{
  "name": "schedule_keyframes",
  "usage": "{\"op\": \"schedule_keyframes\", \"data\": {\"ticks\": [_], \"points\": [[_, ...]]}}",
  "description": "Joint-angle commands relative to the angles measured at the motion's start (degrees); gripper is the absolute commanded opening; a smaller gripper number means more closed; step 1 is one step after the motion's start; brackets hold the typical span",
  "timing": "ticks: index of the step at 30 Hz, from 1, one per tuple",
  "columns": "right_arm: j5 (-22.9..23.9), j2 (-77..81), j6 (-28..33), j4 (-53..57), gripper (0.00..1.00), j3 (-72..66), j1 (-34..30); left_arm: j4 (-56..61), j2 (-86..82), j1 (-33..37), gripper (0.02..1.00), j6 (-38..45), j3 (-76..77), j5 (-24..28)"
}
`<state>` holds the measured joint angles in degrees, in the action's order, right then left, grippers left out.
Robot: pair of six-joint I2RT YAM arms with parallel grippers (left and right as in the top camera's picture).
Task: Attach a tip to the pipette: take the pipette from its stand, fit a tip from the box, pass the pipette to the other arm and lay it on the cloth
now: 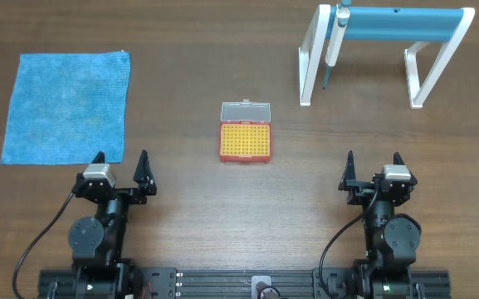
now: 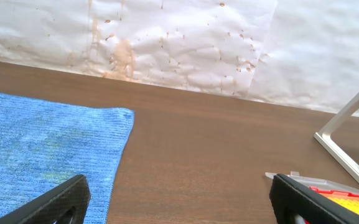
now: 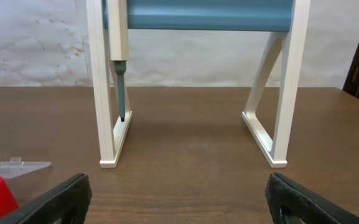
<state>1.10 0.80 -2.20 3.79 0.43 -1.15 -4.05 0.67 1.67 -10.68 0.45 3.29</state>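
Pipette (image 1: 331,51) hangs on the stand (image 1: 397,25) at the far right of the worktop (image 1: 222,224), shaft down beside the white leg nearer the tip box (image 1: 245,141). Its top end is cut off at the frame edge (same in the right wrist view). Box sits mid-worktop, lid open, single tips too small to make out. Blue cloth (image 1: 66,108) lies flat at far left. Left claw (image 1: 121,158) and right claw (image 1: 373,158) are both spread wide, holding nothing, near their bases.
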Motion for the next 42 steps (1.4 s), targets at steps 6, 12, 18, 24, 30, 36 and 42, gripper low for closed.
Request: {"op": "schedule_keyframes", "data": {"ticks": [6,12,18,24,30,36,42], "points": [[-0.5,-0.6,1.0,0.3,0.906,-0.2,-0.3,-0.2,-0.5,-0.2,0.934,0.7,-0.1,1.0],[-0.5,-0.6,1.0,0.3,0.906,-0.2,-0.3,-0.2,-0.5,-0.2,0.932,0.7,-0.1,1.0],[-0.5,-0.6,0.9,0.0,0.906,-0.2,-0.3,-0.2,-0.5,-0.2,0.932,0.7,-0.1,1.0],[-0.5,-0.6,-3.1,0.2,0.906,-0.2,-0.3,-0.2,-0.5,-0.2,0.932,0.7,-0.1,1.0],[-0.5,-0.6,-3.1,0.2,0.906,-0.2,-0.3,-0.2,-0.5,-0.2,0.93,0.7,-0.1,1.0],[-0.6,-0.6,-3.4,0.2,0.906,-0.2,-0.3,-0.2,-0.5,-0.2,0.932,0.7,-0.1,1.0],[-0.7,6.4,-5.5,-6.0,0.908,-0.2,2.5,-0.2,-0.5,-0.2,0.932,0.7,-0.1,1.0]]}}
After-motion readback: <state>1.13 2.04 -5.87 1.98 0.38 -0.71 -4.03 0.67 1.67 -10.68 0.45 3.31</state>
